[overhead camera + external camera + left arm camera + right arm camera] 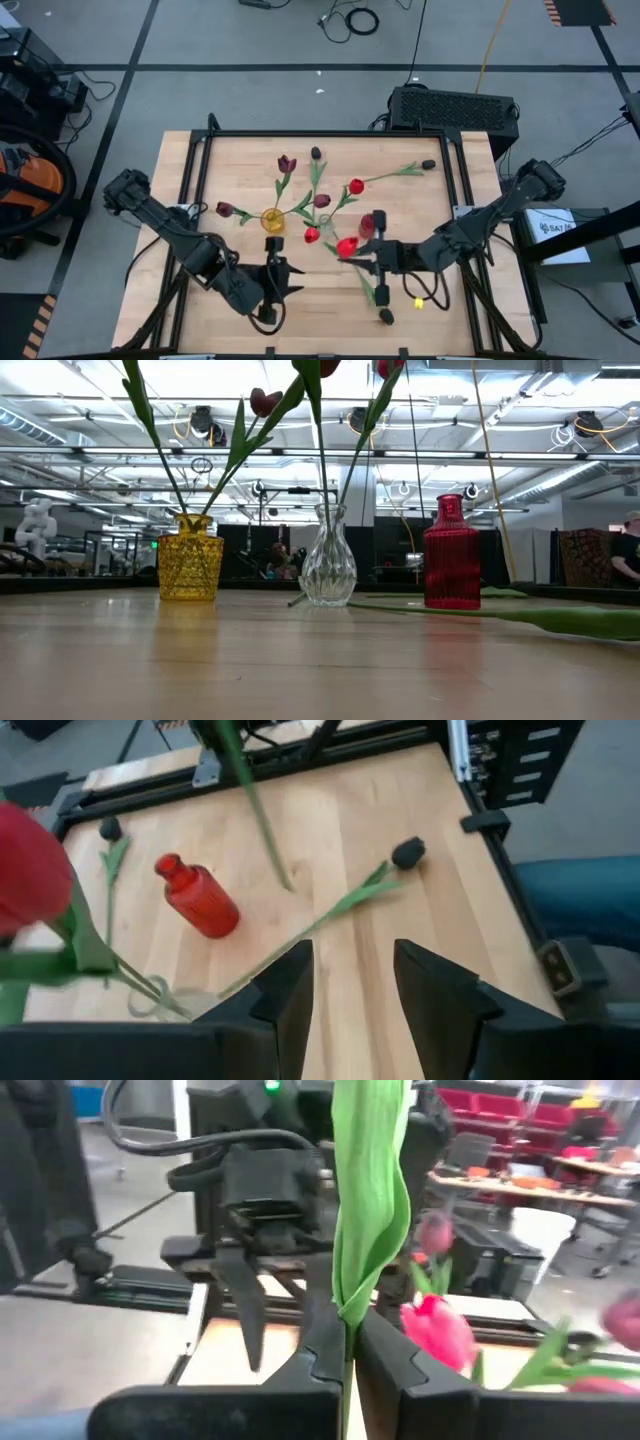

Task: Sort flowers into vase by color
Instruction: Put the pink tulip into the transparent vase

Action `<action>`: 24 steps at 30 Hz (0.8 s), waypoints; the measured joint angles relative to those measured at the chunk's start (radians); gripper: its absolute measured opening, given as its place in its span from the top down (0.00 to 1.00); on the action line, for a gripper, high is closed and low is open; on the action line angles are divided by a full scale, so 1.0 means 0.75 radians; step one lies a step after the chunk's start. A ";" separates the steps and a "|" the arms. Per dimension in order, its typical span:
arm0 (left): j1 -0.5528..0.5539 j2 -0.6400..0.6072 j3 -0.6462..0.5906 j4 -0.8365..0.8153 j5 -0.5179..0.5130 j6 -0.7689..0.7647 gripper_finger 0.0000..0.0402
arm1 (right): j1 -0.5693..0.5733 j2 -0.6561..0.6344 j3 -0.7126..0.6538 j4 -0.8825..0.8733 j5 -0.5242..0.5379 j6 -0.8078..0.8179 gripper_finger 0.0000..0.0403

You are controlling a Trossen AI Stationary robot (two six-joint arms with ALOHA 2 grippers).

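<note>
My right gripper is shut on a red tulip whose head stands above the table, just near of the red vase. My left gripper is open with nothing between its fingers. It faces the right gripper from the table's left. The yellow vase holds dark maroon tulips. The clear vase holds red ones. The red vase stands with nothing in it. Neither gripper shows in the low view. My right gripper pinches the tulip's stem, with a green leaf folded round it, between its two fingers. The fingers come level from the table's right and lie across the stem. The tulip hangs about upright, head up, and its lower stem end is clear of the table.
Black-headed tulips lie on the wood: one at the near right, one at the far right, one at the far middle. A red head shows close beside my left gripper. A black frame rail borders the table.
</note>
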 joint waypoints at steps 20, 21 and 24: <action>-0.017 -0.031 0.001 -0.143 -0.049 -0.064 0.63 | -0.242 -0.113 -0.795 1.267 0.114 -0.164 0.99; -0.017 -0.031 0.001 -0.142 -0.058 -0.056 0.63 | -0.249 -0.099 -0.795 1.269 0.110 -0.163 0.99; -0.016 -0.031 0.001 -0.140 -0.086 -0.047 0.63 | -0.270 -0.034 -0.795 1.316 0.085 -0.169 0.99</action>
